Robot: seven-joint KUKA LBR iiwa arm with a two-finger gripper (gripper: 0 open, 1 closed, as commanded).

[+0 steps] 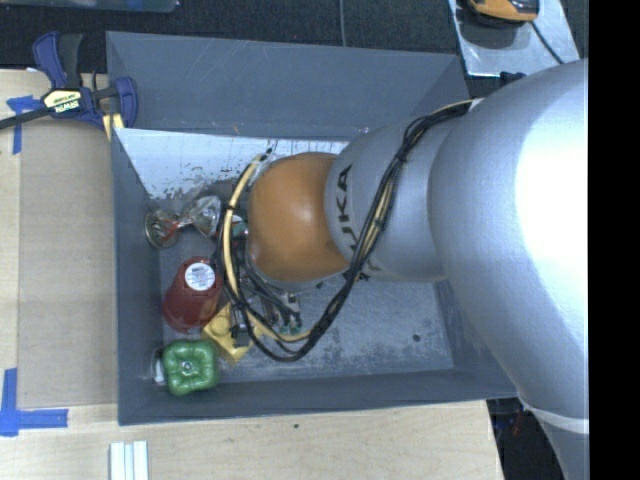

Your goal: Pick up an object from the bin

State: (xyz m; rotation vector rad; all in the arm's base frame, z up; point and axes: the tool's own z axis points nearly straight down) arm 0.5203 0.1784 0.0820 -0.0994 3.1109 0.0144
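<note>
The grey bin (300, 88) has a scuffed, flecked floor, and its things crowd the left wall. Your gripper (266, 310) sits low under the orange wrist cover (290, 218), just beside the yellow piece (228, 334) and the red jar (192, 296). You cannot tell whether it is open or closed. The jar looks smooth and round, so it may roll or slip. The lumpy green pepper (188, 366) and the shiny crumpled thing (182, 218) lie close, and the loose cables (350, 273) could snag them.
</note>
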